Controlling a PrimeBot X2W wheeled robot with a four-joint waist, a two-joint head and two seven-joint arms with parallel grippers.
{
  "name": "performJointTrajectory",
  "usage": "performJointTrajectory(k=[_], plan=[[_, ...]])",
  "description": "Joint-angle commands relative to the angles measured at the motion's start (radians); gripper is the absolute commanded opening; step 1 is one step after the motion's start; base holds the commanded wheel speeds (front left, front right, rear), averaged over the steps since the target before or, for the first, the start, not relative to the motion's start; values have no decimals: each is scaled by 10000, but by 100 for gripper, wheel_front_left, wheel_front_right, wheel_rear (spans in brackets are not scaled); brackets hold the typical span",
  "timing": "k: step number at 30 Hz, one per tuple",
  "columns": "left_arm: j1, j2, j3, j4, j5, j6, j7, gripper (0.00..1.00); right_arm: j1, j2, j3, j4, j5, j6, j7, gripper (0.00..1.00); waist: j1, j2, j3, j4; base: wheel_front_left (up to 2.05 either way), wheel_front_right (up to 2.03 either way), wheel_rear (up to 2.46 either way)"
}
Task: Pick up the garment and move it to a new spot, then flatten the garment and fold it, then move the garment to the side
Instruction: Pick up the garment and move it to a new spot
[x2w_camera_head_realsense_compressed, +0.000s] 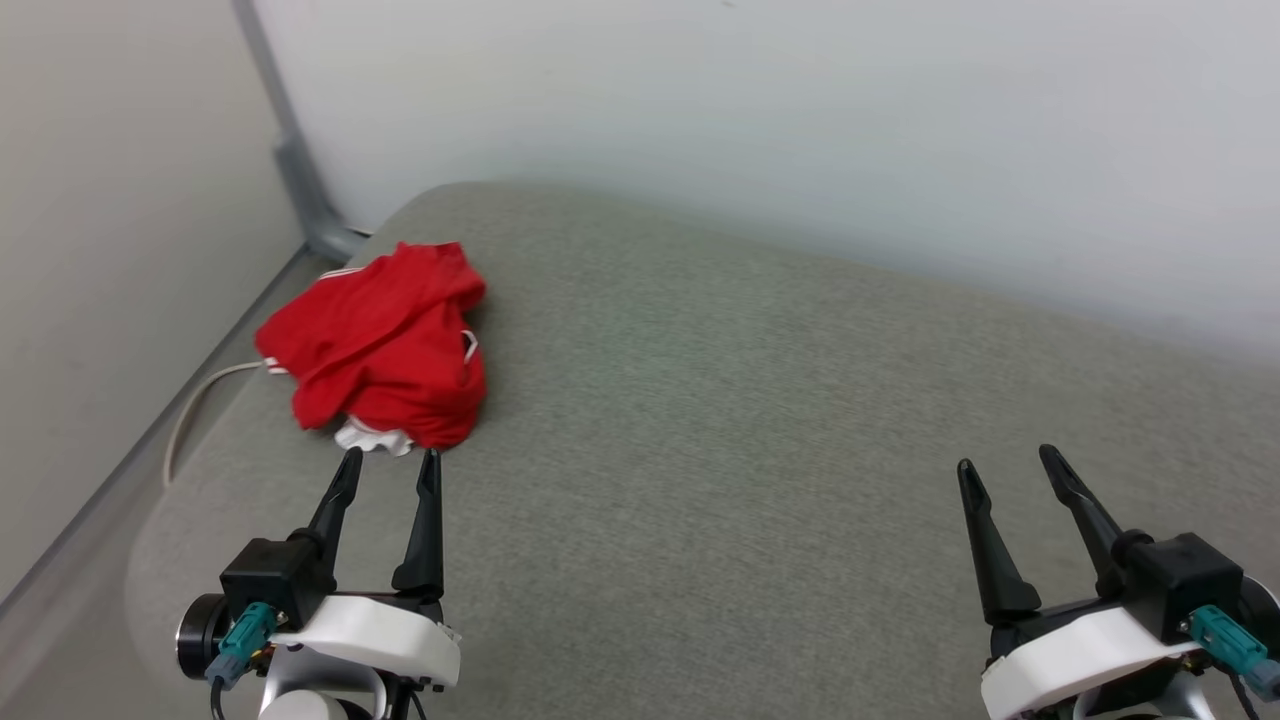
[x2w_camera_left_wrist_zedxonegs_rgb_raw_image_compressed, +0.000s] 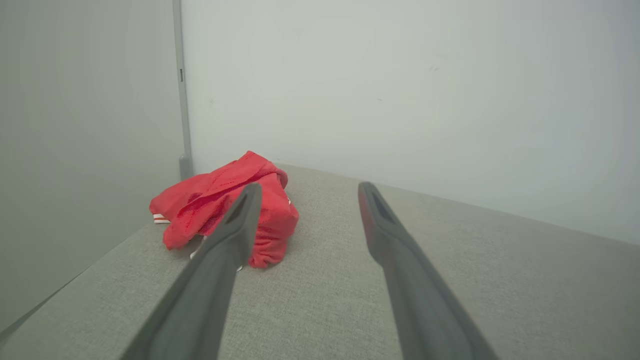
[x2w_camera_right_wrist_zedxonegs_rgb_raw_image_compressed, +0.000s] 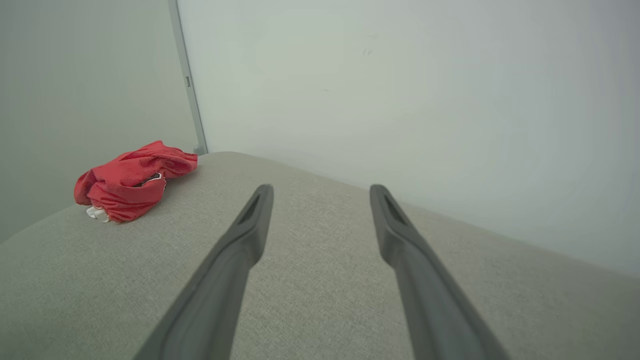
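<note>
Garment (x2w_camera_head_realsense_compressed: 385, 340), one red heap, lies just beyond left gripper (x2w_camera_head_realsense_compressed: 391, 458), right gripper (x2w_camera_head_realsense_compressed: 1006, 460) apart.

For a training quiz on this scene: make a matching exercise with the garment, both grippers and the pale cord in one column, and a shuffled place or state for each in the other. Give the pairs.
1. garment
2. left gripper
3. right gripper
4. pale cord

A. open, over bare grey surface, far from the red cloth
B. curving along the surface's left edge
C. crumpled heap near the far left corner
D. open, tips just short of the heap

Pairs: 1-C, 2-D, 3-A, 4-B
</note>
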Motion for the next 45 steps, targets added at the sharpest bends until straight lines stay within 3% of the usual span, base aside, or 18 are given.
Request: performJointTrajectory(k=[1,12,23,30,37,45], plan=[[-64,-15,40,21,-36,-17,-26,100,-106,22,86,-1,11,-7,-33,100,0,0,-1,577,0,0,0],[13,-29,251,21,-17,-9,-26,100,-303,20,410,129,71,-7,-30,100,0,0,16,1533,0,0,0],[-153,18,402,209,241,-10,-26,100,-305,20,411,377,192,-7,-120,100,0,0,119,1568,0,0,0],[-1166,216,777,1295,-302,-10,-25,100,-722,20,403,232,-111,-7,147,100,0,0,815,1076,0,0,0],[-3250,1056,1060,2413,-1850,-10,778,100,-1625,17,505,-54,-468,-8,484,100,0,0,2383,185,0,0,0],[-5480,2869,685,3636,-3822,-11,3339,100,-2538,16,619,-243,-766,-7,628,100,0,0,3971,-819,0,0,0]])
